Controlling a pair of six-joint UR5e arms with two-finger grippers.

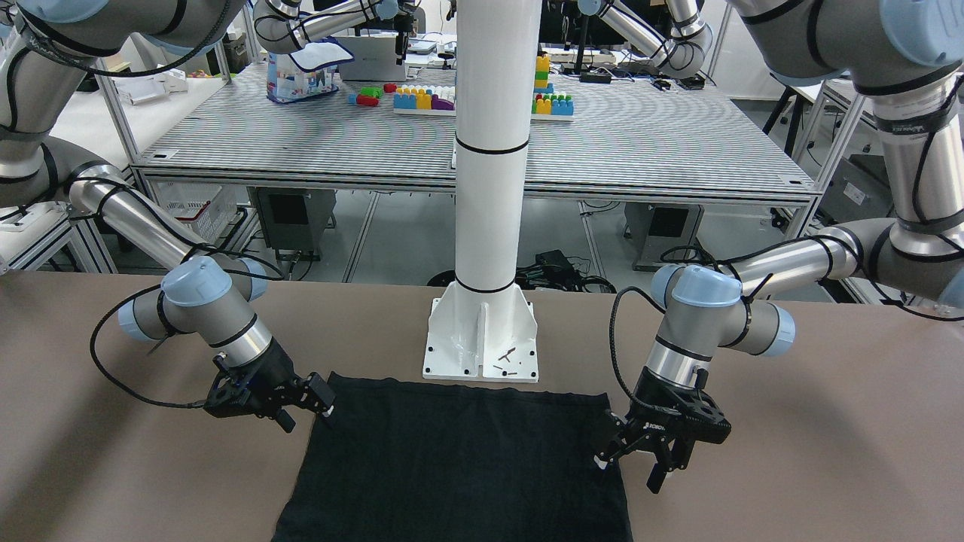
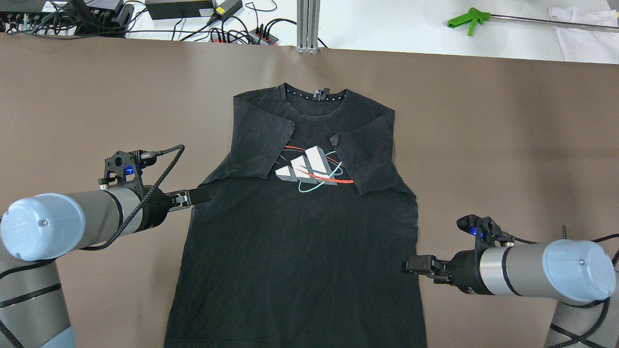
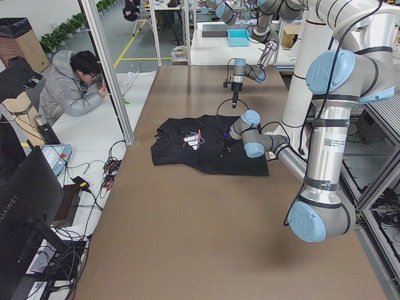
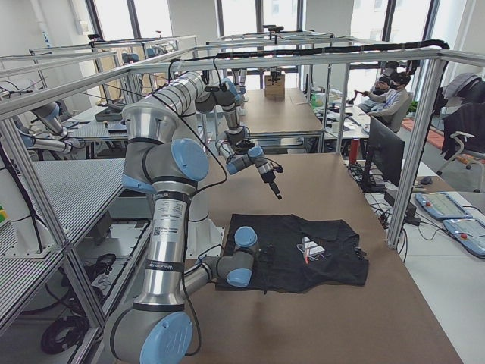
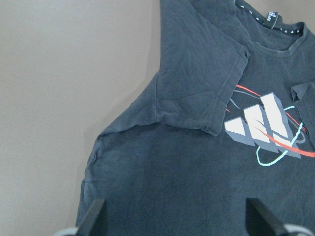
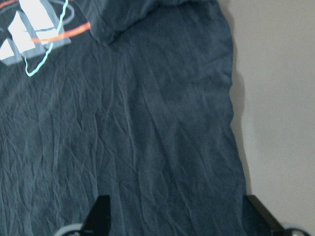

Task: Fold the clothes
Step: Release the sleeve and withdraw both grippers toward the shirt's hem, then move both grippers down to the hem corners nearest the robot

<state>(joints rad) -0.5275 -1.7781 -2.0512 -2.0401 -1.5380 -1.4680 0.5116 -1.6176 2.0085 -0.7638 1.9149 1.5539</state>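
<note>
A black T-shirt with a white, red and teal logo lies flat on the brown table, collar away from me, both sleeves folded in over the chest. My left gripper is open and empty, high over the shirt's left edge just below the sleeve; in the left wrist view the shirt lies between its fingers. My right gripper is open and empty at the shirt's right edge, nearer the hem; the right wrist view shows cloth below it. In the front view the left gripper is on the right, the right gripper on the left.
My white pedestal stands just behind the shirt's hem. Cables and power strips, a green grabber tool and a white cloth lie beyond the table's far edge. An operator sits across from me.
</note>
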